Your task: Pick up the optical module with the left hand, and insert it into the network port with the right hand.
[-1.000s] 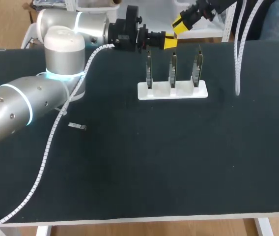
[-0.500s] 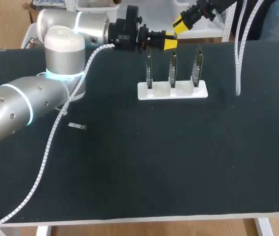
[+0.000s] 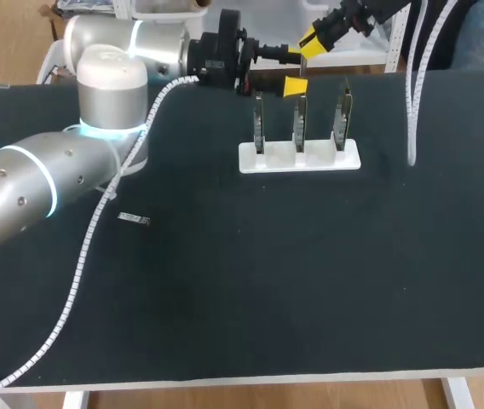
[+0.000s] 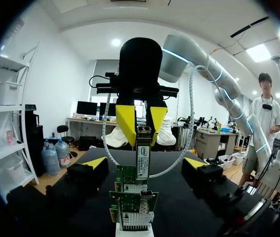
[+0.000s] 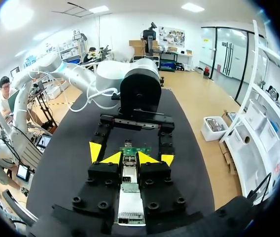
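The optical module (image 4: 142,159), a slim silver bar with a white label, hangs upright in my right gripper (image 4: 143,140), which is shut on its upper end. The right wrist view shows the same grip, with the right gripper (image 5: 130,160) on the module (image 5: 130,197). My left gripper (image 4: 145,164) is open, one yellow tip on either side of the module and clear of it. In the head view both grippers meet above the back of the table, left gripper (image 3: 291,71) and right gripper (image 3: 314,38). Just below stand green network boards (image 4: 132,197) with metal ports.
A white stand (image 3: 300,157) at the back middle holds three upright boards (image 3: 300,119). A small metallic piece (image 3: 133,219) lies on the black table at the left. A white cable sleeve (image 3: 412,94) hangs down at the back right.
My left gripper has opened wide and let go of the module, which stays in the right gripper. Neither arm has shifted much.
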`<state>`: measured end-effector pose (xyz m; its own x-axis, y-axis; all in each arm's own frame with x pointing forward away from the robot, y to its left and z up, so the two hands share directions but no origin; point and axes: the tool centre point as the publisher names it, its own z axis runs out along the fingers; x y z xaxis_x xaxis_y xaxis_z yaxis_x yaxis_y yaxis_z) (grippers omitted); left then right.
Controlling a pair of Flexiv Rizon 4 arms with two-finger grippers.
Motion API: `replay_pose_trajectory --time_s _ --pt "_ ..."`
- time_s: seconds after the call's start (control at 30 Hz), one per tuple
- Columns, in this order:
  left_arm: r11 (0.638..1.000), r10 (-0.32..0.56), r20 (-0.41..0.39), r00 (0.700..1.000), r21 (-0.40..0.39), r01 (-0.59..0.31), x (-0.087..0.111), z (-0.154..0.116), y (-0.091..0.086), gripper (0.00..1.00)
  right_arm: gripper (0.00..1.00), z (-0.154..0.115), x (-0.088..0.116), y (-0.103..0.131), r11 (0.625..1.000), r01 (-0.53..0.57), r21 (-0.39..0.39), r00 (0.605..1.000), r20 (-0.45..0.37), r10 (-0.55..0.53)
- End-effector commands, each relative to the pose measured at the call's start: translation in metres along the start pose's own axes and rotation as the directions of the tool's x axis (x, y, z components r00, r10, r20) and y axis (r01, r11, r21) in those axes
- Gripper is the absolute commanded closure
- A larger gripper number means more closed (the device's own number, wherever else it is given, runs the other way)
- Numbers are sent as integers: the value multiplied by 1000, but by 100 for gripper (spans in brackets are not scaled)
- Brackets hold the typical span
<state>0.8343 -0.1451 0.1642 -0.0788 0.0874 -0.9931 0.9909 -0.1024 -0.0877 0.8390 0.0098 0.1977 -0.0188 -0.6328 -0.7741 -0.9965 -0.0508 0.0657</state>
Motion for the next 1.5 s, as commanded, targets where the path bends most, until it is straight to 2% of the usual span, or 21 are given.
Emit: replay_pose_trajectory --time_s 0.03,0.4,0.67,0.83,1.03,1.5 --pt "1000 2 -15 1000 0 -2 -2 -1 2 0 100 -1 -1 -8 938 -1 -348 1000 -2 0" --pt "999 36 -100 994 -7 -37 -12 -13 1 0 100 -1 -2 -9 937 4 -348 1000 0 -4" --pt "997 51 -154 987 -50 -60 -15 -31 -2 0 100 -1 -2 -11 938 6 -346 1000 2 -6" --pt "995 62 -212 975 -64 -77 -16 -43 -5 0 100 0 -4 -11 937 11 -348 1000 5 -10" --pt "992 75 -308 948 -69 -101 -17 -51 -9 0 100 1 -3 -11 936 11 -352 1000 7 -9" --pt "993 39 -363 931 -91 -77 -15 -58 -13 0 100 2 -2 -10 936 8 -351 1000 6 -6"
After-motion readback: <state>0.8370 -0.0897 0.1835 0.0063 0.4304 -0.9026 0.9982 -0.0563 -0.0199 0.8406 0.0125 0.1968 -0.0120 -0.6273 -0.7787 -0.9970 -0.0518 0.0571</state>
